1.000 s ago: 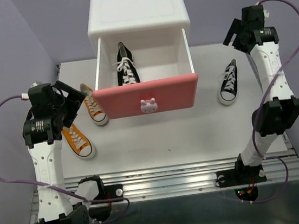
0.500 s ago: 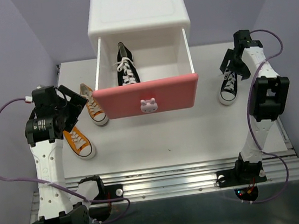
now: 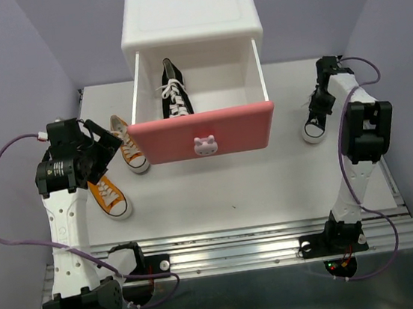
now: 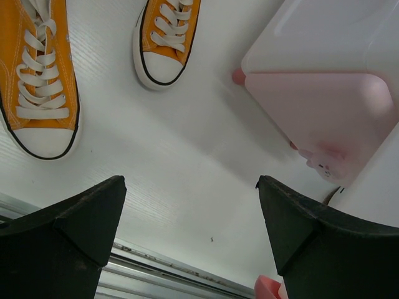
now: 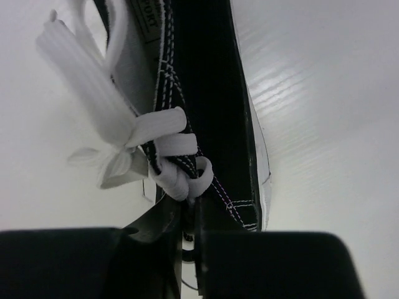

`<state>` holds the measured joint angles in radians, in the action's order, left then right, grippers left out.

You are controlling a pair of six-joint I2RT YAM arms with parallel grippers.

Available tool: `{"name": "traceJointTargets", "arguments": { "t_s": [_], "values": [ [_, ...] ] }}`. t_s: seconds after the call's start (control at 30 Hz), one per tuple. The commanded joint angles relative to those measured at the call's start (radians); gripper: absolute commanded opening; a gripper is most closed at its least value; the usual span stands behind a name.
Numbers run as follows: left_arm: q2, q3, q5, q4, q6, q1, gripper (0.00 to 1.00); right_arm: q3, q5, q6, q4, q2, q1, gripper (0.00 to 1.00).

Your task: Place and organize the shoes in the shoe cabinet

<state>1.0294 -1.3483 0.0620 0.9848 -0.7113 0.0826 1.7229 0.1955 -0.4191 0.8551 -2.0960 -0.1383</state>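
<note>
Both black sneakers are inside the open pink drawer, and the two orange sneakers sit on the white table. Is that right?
Not quite. Only one black canvas sneaker is inside the open pink drawer. The second black sneaker sits out on the white table, to the right. The two orange sneakers do sit on the table. The top external view shows it.

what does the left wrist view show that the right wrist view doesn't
Only the left wrist view: the toes of two orange sneakers, the pink drawer front with its bunny knob, and the open left fingers. Only the right wrist view: a black sneaker up close with its white laces, the right fingers closed on its side. Both: the white table.
</note>
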Motion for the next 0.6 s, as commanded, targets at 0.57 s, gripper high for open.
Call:
{"name": "traceJointTargets", "arguments": {
  "t_s": [0.57],
  "values": [
    [-0.035, -0.046, 0.053, -0.069, -0.016, 0.006, 0.99, 0.422, -0.646, -0.119, -0.330, 0.491, -0.007, 0.01]
  ]
}}
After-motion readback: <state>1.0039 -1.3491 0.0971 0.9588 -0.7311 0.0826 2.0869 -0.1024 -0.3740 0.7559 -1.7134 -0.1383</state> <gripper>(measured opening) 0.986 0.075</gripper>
